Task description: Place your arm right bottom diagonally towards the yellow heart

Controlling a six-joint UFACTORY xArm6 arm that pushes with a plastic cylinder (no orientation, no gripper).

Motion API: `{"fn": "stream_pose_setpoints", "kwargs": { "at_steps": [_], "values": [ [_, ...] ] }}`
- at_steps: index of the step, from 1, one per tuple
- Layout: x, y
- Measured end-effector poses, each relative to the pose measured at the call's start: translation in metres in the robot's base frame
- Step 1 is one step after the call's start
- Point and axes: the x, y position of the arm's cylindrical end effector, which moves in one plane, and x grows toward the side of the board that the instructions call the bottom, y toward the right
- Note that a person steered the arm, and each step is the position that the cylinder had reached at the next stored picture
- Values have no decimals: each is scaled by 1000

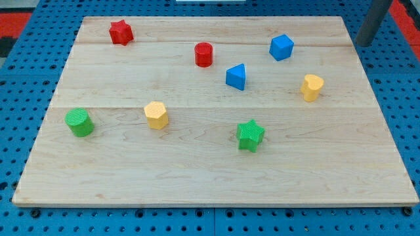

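The yellow heart [312, 86] stands on the wooden board [197, 170] at the view's right, roughly mid-height. My tip [363, 44] is at the view's top right, just off the board's right edge near its top corner. It is up and to the right of the yellow heart, well apart from it and touching no block. The nearest other block is a blue cube-like block [281, 47], to the tip's left.
A blue triangle [236, 77] lies left of the heart. A red cylinder [204, 54] and a red star [121, 31] sit near the top. A yellow hexagon [156, 115], a green cylinder [79, 122] and a green star [250, 135] lie lower down.
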Motion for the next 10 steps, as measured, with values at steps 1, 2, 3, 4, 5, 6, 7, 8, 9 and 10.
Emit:
{"fn": "stream_pose_setpoints", "kwargs": {
  "at_steps": [1, 2, 3, 4, 5, 6, 7, 8, 9, 10],
  "values": [
    [1, 2],
    [1, 15],
    [2, 17],
    [63, 22],
    [129, 22],
    [149, 20],
    [167, 20],
    [168, 7],
    [184, -11],
    [185, -37]
  ]
}}
